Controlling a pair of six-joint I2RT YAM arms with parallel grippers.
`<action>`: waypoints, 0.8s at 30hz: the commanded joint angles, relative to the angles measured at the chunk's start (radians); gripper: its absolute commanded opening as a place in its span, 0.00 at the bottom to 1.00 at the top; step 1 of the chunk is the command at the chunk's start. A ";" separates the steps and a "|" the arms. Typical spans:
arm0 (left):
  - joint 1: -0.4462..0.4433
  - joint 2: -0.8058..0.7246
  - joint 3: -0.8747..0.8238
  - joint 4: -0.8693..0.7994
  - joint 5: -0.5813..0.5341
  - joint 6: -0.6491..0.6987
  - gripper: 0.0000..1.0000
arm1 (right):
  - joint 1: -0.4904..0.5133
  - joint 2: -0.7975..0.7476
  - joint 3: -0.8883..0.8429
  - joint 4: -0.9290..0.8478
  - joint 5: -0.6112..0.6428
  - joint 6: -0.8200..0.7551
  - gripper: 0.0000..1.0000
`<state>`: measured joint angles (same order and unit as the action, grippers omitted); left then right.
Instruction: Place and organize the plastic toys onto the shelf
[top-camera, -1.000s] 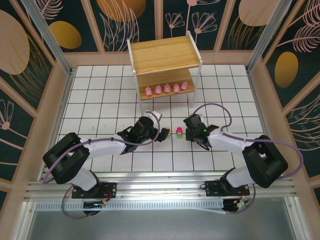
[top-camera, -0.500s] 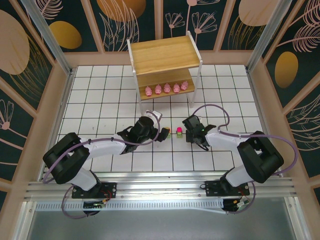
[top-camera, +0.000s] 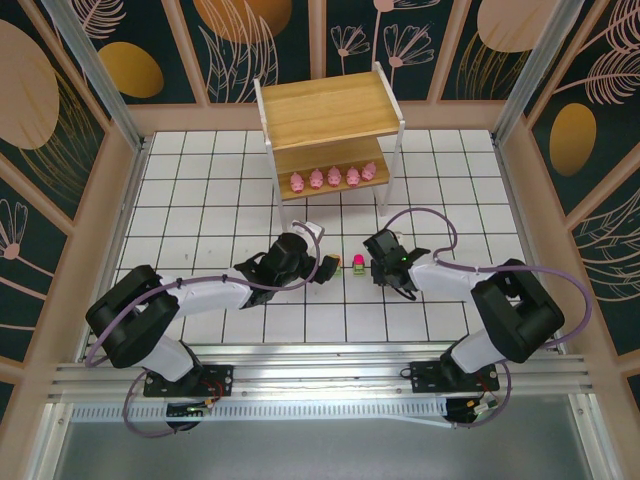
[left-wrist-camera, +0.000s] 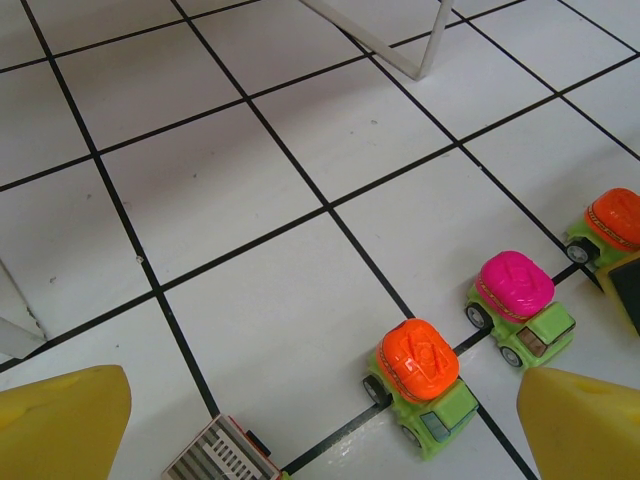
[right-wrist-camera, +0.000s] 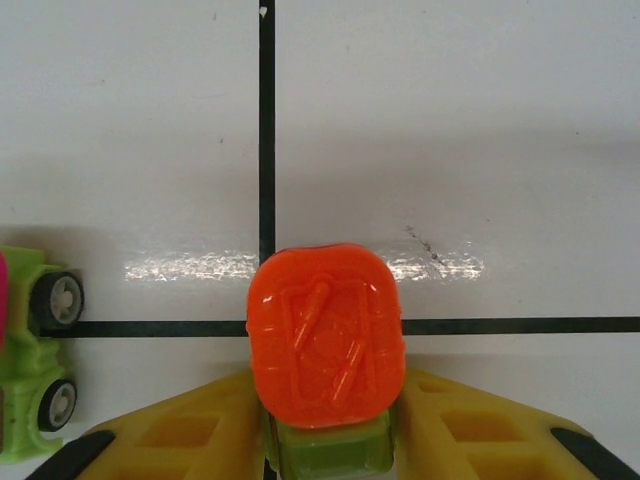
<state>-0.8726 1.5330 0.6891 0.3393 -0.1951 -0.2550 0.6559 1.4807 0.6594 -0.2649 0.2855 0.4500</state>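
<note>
Right end effector narrowed during last second and clamped orange-topped green plastic toy truck. Truck sat on white tiled bench, 6 o'clock from two-tier wooden shelf. Left end effector stayed wide, empty. Grasp looked secured; lift to shelf likely next.

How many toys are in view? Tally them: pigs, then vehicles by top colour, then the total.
Pink pigs: 5
Orange-topped vehicles: 2
Pink-topped vehicle: 1
Grey-striped vehicle, cut off by the frame edge: 1
Total: 9
</note>
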 joint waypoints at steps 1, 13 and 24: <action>-0.003 0.010 0.027 -0.005 -0.012 -0.003 0.99 | -0.007 0.005 0.020 -0.004 0.003 -0.008 0.34; -0.003 0.007 0.028 -0.005 -0.010 -0.003 0.99 | -0.004 -0.074 0.008 -0.019 0.021 0.001 0.20; -0.003 -0.003 0.025 -0.006 -0.008 -0.004 0.99 | 0.029 -0.187 0.057 -0.130 0.063 0.035 0.17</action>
<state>-0.8726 1.5330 0.6960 0.3389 -0.1947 -0.2550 0.6708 1.3357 0.6727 -0.3325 0.3073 0.4583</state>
